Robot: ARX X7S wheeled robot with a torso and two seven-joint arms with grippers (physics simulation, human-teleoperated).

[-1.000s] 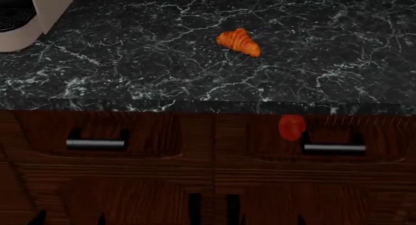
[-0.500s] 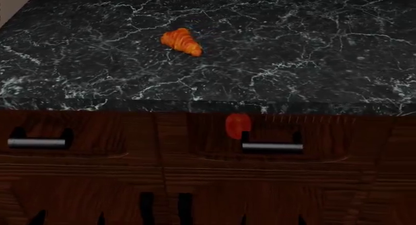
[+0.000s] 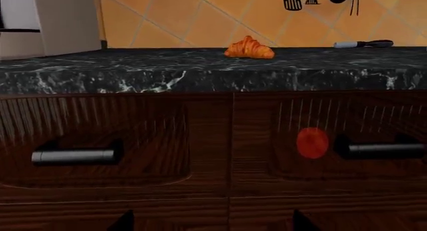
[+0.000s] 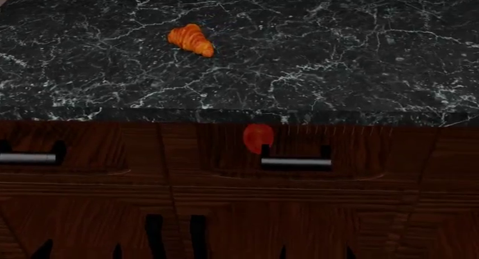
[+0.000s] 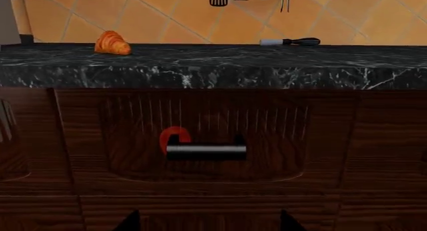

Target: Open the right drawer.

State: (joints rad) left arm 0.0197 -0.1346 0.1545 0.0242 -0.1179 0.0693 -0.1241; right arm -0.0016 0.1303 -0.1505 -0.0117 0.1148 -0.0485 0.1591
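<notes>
A: Since the head view has slid rightward over the last second, the right drawer (image 4: 299, 158) now sits just right of centre, and the croissant (image 4: 190, 40) has drifted toward 10 o'clock. Does that help?

B: I judge it does: the base seems to be lining up with the target. The right wrist view faces the drawer squarely, with its bar handle (image 5: 205, 151) near mid-frame, so that arm looks the likelier one to reach.

A: And the pincers?

B: Both pincers show their tips at the bottom edge, so I can tell that they stand wide. Nothing touches the handle yet; the drawer front looks flush and shut.

A: Describe the target.

B: Dark reddish-brown wood with visible grain, a recessed panel with rounded lower corners, a smooth grey metal bar on black posts, lying horizontal. A round red spot (image 4: 257, 138) sits at 10 o'clock from the bar, touching its end post.

A: And around it?

B: A twin left drawer (image 3: 113, 141) without a spot lies at 9 o'clock; above, the counter (image 4: 337, 57) is glossy black marble with white veins.
</notes>
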